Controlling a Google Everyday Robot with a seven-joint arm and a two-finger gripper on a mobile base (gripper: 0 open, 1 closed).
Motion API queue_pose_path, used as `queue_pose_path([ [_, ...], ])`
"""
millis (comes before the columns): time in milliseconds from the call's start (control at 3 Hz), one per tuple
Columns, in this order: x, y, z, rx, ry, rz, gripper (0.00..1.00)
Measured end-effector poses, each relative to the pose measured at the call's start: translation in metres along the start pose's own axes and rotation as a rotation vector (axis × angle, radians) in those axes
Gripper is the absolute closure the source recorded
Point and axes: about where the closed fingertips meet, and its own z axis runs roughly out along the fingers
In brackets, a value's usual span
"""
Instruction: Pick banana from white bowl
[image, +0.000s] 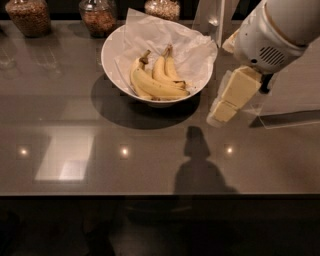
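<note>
A bunch of yellow bananas (156, 79) lies in the white bowl (111, 52), which is lined with crumpled white paper (165, 35) and stands on the dark counter at upper middle. My gripper (223, 111), cream-coloured, hangs from the white arm at the right. It points down and to the left, just right of the bowl's rim and above the counter. It holds nothing that I can see.
Three glass jars of brown grains stand along the back edge: one (29, 15) at far left, one (98, 16) behind the bowl, one (162, 8) at top middle. A clear stand (215, 20) is behind the bowl's right side. The counter's front edge runs across the lower part of the view.
</note>
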Motion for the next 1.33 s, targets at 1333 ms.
queue_pose_path([
  [1333, -0.091, -0.037, 0.063, 0.023, -0.218, 0.063, 0.0],
])
